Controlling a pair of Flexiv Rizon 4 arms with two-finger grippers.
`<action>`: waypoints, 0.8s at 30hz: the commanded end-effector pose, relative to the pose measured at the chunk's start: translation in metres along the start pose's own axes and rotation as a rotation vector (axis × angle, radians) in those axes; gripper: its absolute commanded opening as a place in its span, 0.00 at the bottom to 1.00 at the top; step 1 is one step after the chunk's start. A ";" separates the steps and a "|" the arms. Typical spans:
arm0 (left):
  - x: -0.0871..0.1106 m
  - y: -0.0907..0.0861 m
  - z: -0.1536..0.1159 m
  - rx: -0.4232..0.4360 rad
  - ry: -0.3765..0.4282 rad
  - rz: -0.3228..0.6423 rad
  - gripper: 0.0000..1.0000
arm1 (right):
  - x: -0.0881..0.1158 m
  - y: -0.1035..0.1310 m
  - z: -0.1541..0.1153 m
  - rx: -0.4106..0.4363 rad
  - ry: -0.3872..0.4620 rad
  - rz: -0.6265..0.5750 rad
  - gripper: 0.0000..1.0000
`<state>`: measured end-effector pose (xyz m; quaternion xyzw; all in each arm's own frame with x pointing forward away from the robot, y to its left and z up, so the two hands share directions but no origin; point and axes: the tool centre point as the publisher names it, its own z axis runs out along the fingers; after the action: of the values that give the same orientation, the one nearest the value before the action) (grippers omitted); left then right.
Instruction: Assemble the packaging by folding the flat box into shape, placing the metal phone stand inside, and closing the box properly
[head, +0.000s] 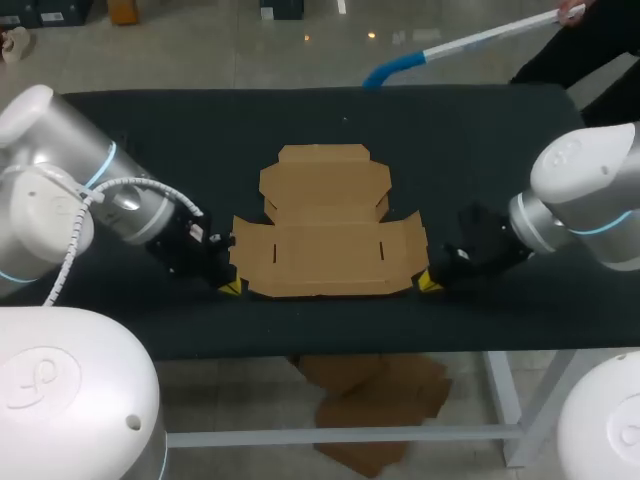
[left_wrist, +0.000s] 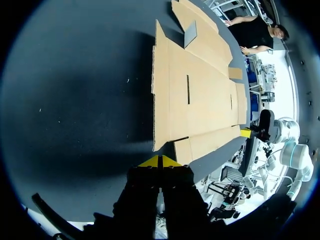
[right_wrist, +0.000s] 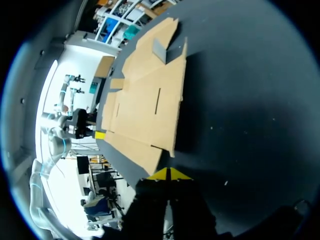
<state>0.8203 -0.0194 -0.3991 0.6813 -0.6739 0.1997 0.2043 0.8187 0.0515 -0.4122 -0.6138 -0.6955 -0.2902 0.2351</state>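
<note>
The flat brown cardboard box (head: 325, 235) lies unfolded in the middle of the black table (head: 480, 130). My left gripper (head: 230, 287) rests low by its near left corner, yellow tips pressed together and holding nothing. In the left wrist view this gripper (left_wrist: 160, 161) sits just short of the cardboard (left_wrist: 200, 90). My right gripper (head: 428, 283) mirrors it at the near right corner, also shut and empty. In the right wrist view that gripper (right_wrist: 168, 173) points along the cardboard's (right_wrist: 150, 100) edge. Two small flaps stand tilted up. No phone stand is in view.
A long pole with a curved blue end (head: 390, 68), held by a person, reaches the table's far edge. Bare black tabletop surrounds the box, with room at the far left and far right. The table's front edge (head: 330, 352) runs a little nearer to me than both grippers.
</note>
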 end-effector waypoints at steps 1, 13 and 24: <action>0.000 -0.004 0.006 -0.011 -0.002 -0.003 0.00 | -0.001 0.001 0.003 -0.001 0.001 -0.002 0.00; 0.001 -0.003 0.012 -0.016 -0.007 -0.001 0.00 | 0.001 0.001 0.009 -0.002 0.004 -0.008 0.00; 0.002 -0.006 0.016 -0.014 -0.013 0.000 0.00 | 0.003 0.001 0.013 -0.004 0.007 -0.011 0.00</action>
<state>0.8241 -0.0279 -0.4105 0.6811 -0.6758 0.1934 0.2050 0.8201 0.0624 -0.4175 -0.6103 -0.6979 -0.2925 0.2342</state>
